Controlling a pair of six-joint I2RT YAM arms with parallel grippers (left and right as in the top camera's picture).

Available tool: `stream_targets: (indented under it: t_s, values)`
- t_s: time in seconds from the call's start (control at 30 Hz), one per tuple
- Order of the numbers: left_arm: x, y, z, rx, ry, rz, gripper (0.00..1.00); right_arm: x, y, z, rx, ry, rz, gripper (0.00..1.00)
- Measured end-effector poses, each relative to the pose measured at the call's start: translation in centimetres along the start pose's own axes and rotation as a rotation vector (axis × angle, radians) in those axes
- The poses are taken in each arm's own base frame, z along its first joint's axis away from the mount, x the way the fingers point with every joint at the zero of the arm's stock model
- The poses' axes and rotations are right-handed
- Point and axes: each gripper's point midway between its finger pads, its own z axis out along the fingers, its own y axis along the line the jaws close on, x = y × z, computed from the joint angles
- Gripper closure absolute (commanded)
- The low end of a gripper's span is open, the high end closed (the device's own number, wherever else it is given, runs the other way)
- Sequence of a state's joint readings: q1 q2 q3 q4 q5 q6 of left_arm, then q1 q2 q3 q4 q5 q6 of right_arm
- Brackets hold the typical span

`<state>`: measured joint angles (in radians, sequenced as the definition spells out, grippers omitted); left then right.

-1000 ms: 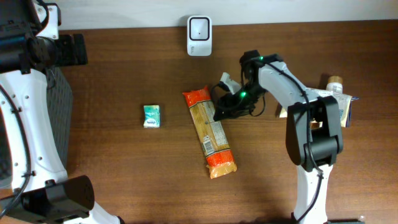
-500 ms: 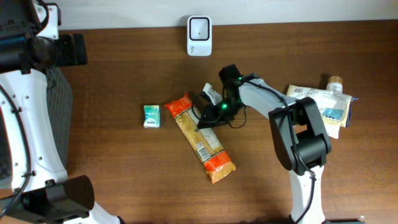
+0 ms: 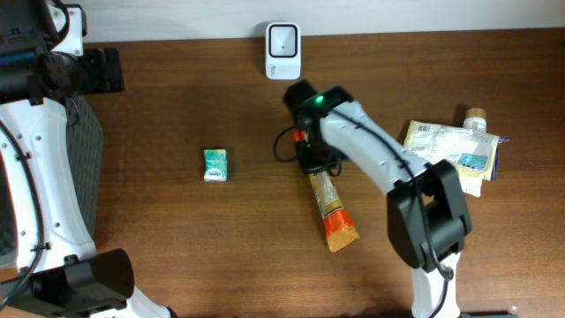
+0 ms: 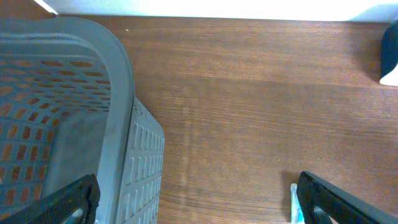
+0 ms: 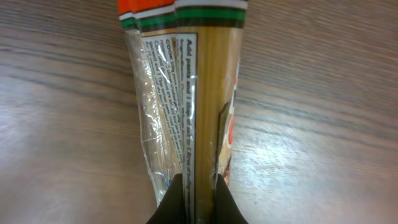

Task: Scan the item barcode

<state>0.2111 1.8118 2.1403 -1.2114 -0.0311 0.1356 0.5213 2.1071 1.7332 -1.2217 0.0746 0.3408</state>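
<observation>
Far left of the white scanner (image 3: 282, 39), the left hand (image 4: 199, 202) hangs with its fingers spread wide apart and nothing between them; its wrist view takes in the rim of a grey mesh basket (image 4: 118, 93) and bare brown bench (image 4: 249, 112), neither of which touches the hand. Left of the scanner and nearer the robot, a small green packet (image 3: 215, 164) lies alone on the bench. Just below the scanner and slightly to its right, the right hand (image 3: 309, 159) is clamped near the middle of the pasta packet (image 3: 331, 208); the packet sticks out on either side of the hand at a slant, an orange end on each side. From overhead the arm's wrist covers the grip itself; the right wrist view shows it, the dark fingertips (image 5: 177, 202) pressed together on the packet's thin edge, and also a strip of small print along the clear film below an orange and green band. Well right of the scanner, a pile of packets (image 3: 450, 150) lies beside a capped bottle (image 3: 476, 117).
</observation>
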Motion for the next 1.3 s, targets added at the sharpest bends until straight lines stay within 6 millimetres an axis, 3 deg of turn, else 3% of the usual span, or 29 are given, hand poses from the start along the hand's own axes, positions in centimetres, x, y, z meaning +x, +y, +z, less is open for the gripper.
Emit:
stream_targets:
  t_s: [0.07, 0.17, 0.2, 0.23, 0.3, 0.5, 0.63, 0.7, 0.83, 0.9, 0.97, 1.03, 1.1, 1.13, 1.3]
  values:
    - [0.0, 0.0, 0.0, 0.000, 0.001, 0.000, 0.01, -0.1, 1.5, -0.2, 0.078, -0.059, 0.001, 0.88]
    - [0.0, 0.0, 0.0, 0.000, 0.000, 0.000, 0.01, 0.6, 4.3, 0.1, 0.054, -0.065, -0.016, 0.83]
    - [0.0, 0.0, 0.0, 0.000, 0.000, 0.000, 0.01, 0.8, 4.5, 0.8, 0.044, -0.043, -0.006, 0.69]
    - [0.0, 0.0, 0.0, 0.000, 0.000, 0.000, 0.01, 0.9, 4.6, 1.5, 0.042, -0.023, 0.005, 0.40]
    - [0.0, 0.0, 0.0, 0.000, 0.000, 0.000, 0.01, 1.0, 4.9, 2.0, 0.018, 0.001, -0.007, 0.27]
    - [0.0, 0.0, 0.0, 0.000, 0.000, 0.000, 0.01, 0.6, 5.3, 2.4, -0.125, 0.039, -0.055, 0.21]
    - [0.0, 0.0, 0.0, 0.000, 0.000, 0.000, 0.01, 0.1, 3.6, 2.9, -0.230, 0.081, -0.061, 0.14]
    - [0.0, 0.0, 0.0, 0.000, 0.000, 0.000, 0.01, -0.7, 1.7, 2.7, -0.319, 0.085, -0.059, 0.12]
    - [0.0, 0.0, 0.0, 0.000, 0.000, 0.000, 0.01, -1.0, -0.5, 3.0, -0.500, 0.087, -0.099, 0.13]
    - [0.0, 0.0, 0.0, 0.000, 0.000, 0.000, 0.01, 0.4, -0.1, 4.3, -0.577, 0.117, -0.126, 0.13]
    - [0.0, 0.0, 0.0, 0.000, 0.000, 0.000, 0.01, 0.5, 0.9, 4.2, -0.646, 0.086, -0.151, 0.18]
    - [0.0, 0.0, 0.0, 0.000, 0.000, 0.000, 0.01, 0.3, 1.6, 4.2, -0.706, 0.040, -0.168, 0.32]
    - [0.0, 0.0, 0.0, 0.000, 0.000, 0.000, 0.01, 0.5, 2.2, 4.3, -0.747, 0.032, -0.169, 0.52]
    - [0.0, 0.0, 0.0, 0.000, 0.000, 0.000, 0.01, 0.7, 2.3, 4.6, -0.755, 0.040, -0.166, 0.70]
    - [0.0, 0.0, 0.0, 0.000, 0.000, 0.000, 0.01, 1.0, 2.6, 4.6, -0.786, 0.055, -0.156, 0.93]
